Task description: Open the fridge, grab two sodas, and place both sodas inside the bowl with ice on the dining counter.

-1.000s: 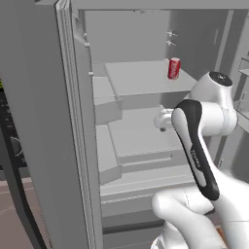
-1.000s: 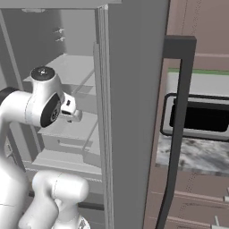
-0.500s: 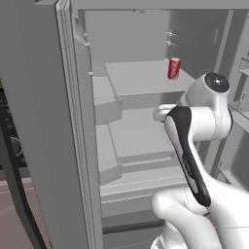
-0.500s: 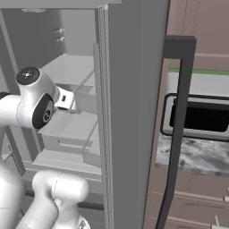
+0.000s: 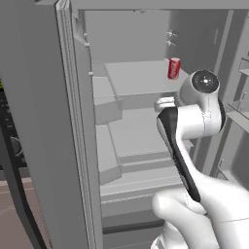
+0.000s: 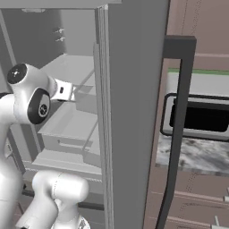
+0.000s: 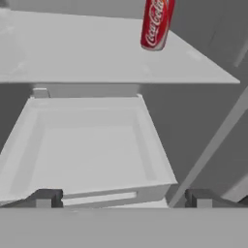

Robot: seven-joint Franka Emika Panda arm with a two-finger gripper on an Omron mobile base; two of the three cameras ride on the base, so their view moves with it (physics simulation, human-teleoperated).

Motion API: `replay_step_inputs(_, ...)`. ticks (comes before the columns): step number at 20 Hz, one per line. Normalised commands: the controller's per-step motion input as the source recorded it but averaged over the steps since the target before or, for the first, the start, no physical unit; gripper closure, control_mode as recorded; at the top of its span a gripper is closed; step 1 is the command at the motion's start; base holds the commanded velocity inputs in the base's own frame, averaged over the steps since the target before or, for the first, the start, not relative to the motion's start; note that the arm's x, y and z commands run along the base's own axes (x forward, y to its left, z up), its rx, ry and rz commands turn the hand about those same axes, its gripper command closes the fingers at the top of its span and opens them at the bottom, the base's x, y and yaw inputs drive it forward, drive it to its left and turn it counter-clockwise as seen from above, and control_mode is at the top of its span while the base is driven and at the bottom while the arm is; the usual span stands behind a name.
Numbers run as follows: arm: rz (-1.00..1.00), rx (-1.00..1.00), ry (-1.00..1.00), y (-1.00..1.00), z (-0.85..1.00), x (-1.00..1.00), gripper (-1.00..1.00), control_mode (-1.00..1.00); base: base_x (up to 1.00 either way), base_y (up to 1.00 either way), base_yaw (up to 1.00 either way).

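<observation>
Red soda [image 5: 173, 68] upright on fridge [image 5: 53, 121] shelf — long axis vertical

Both base views look forward from behind the arm into the open fridge [image 5: 146, 92], sharing its shelves. The hand view faces the upper shelf [image 7: 97, 53] closely.
</observation>
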Motion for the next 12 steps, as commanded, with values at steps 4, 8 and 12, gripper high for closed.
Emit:
replay_step_inputs(4,-0.08,-0.11,-0.13,-0.23,0.24,0.19,-1.00,-1.00,0.00,0.00,0.00)
replay_step_inputs(8,-0.05,-0.05,-0.15,-0.27,0.19,0.22,-1.00,-1.00,0.00,0.00,0.00)
replay_step_inputs(12,0.00,0.00,-0.17,-0.27,0.20,0.25,-1.00,-1.00,0.00,0.00,0.00)
